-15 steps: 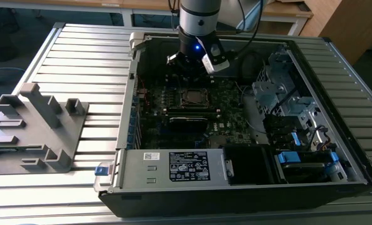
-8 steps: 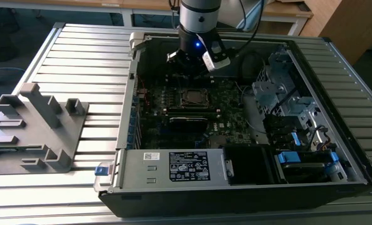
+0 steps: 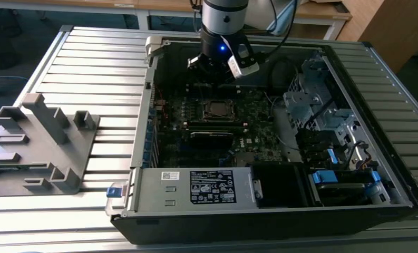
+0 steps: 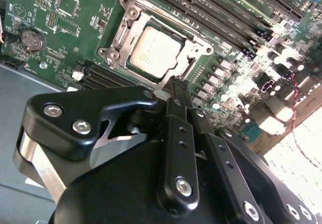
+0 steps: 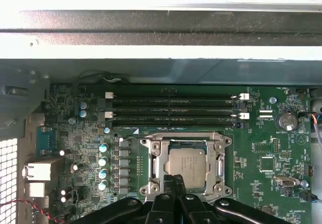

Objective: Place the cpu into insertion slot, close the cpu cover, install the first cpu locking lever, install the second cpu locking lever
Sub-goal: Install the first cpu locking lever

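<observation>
Arm: silver and grey, near vertical over the open black computer case, wrist pointing down at the green circuit board. In the exterior view I've got it just beyond the small square silver-rimmed insertion slot, toward the far case wall.

Black two-finger gripper: fingers pressed together, and I see nothing between them. In both wrist views the tips sit right at the slot's edge. I can't tell if they touch the metal.

Flat square cpu with the dull grey metal top is seated in the slot. The thin silvery metal cpu cover lies flat around it, and the chip shows through the window.

Long black memory slots run just beside the slot on the side away from the fingers. The round silver coin cell sits well apart from the slot, off one corner.
</observation>
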Available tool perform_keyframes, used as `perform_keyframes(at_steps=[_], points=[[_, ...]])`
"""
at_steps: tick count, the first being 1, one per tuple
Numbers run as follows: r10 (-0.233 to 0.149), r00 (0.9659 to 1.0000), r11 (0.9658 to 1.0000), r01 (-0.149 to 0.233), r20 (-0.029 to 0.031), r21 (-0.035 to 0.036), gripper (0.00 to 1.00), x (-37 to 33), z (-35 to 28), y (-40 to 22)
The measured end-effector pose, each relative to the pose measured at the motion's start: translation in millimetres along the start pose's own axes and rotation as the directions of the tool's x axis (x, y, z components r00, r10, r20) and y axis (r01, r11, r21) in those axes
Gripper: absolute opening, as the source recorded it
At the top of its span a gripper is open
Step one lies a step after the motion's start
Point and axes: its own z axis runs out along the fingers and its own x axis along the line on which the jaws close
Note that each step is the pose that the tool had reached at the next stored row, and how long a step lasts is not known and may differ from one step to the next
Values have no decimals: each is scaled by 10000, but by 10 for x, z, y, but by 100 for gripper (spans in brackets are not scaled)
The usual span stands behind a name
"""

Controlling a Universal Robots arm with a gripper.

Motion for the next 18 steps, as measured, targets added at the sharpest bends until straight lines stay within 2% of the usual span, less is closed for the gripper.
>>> perform_keyframes(at_steps=[4,11,18], points=[[-1,10000,10000,1,1,-14,11,20,1,0],[0,10000,10000,0,1,-14,11,125,2,-1],[-1,10000,10000,1,1,-13,11,129,1,-1]])
